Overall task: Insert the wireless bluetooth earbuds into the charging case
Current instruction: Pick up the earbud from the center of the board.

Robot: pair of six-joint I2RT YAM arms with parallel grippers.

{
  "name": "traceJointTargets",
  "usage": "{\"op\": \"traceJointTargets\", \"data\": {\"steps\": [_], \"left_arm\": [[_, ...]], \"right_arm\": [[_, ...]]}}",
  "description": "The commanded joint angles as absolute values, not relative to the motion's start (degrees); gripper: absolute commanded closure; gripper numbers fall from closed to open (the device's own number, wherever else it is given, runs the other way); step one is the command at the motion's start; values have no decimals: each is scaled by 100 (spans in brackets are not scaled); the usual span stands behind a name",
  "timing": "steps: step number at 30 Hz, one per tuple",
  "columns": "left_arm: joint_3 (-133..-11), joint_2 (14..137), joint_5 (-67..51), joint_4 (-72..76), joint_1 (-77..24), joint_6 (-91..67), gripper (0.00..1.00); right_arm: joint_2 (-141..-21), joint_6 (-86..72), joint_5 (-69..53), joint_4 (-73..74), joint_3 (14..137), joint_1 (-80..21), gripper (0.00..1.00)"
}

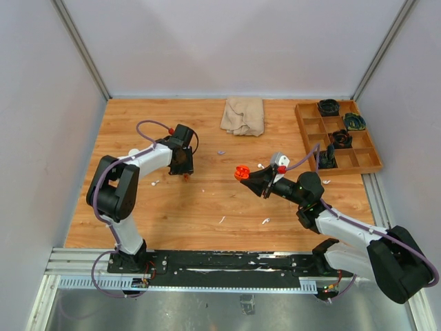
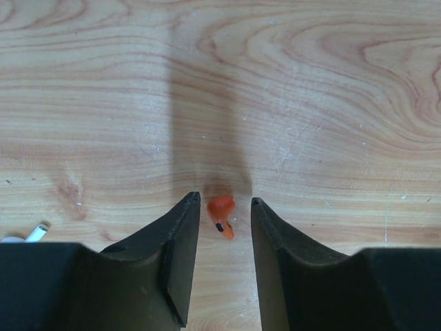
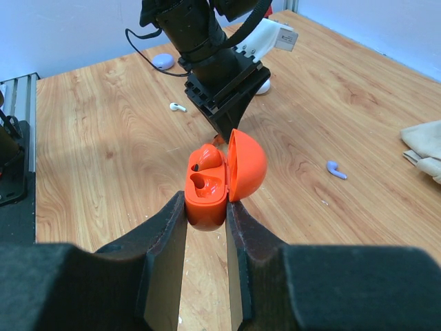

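A red earbud (image 2: 222,212) lies on the wood table between the tips of my left gripper (image 2: 224,202), which is open and points down around it without touching it. In the top view the left gripper (image 1: 184,171) is left of centre. My right gripper (image 3: 207,207) is shut on the body of an open orange charging case (image 3: 205,196) and holds it above the table, also seen in the top view (image 1: 241,172). The lid (image 3: 248,165) stands open to the back. One red earbud (image 3: 207,157) sits in the far slot. The near slot (image 3: 204,183) is empty.
Loose white earbuds (image 3: 178,107) (image 1: 265,221) and a purple one (image 3: 335,169) lie on the table. A lilac puck (image 3: 163,61) lies behind the left arm. A beige cloth (image 1: 242,115) is at the back, a wooden compartment tray (image 1: 301,127) at the back right.
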State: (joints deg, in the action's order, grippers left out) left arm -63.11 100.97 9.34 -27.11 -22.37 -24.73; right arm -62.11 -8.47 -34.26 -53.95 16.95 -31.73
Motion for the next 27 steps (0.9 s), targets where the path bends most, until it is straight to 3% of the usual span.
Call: {"op": "traceJointTargets", "data": {"steps": [1, 10, 20, 27], "left_arm": [[-6443, 10228, 921, -2883, -2251, -2490, 60], [-6459, 10348, 854, -2965, -2256, -2419, 61], [-6529, 10472, 756, -3020, -2324, -2310, 75], [-6604, 10561, 868, -3165, -2509, -2210, 75]], "right_arm": [[-6114, -754, -3367, -5470, 1739, -3103, 97], [-6076, -770, -3393, -5468, 1745, -3100, 97], [-6079, -765, -3433, -5465, 1747, -3102, 97], [-6070, -747, -3426, -5442, 1749, -3103, 97]]}}
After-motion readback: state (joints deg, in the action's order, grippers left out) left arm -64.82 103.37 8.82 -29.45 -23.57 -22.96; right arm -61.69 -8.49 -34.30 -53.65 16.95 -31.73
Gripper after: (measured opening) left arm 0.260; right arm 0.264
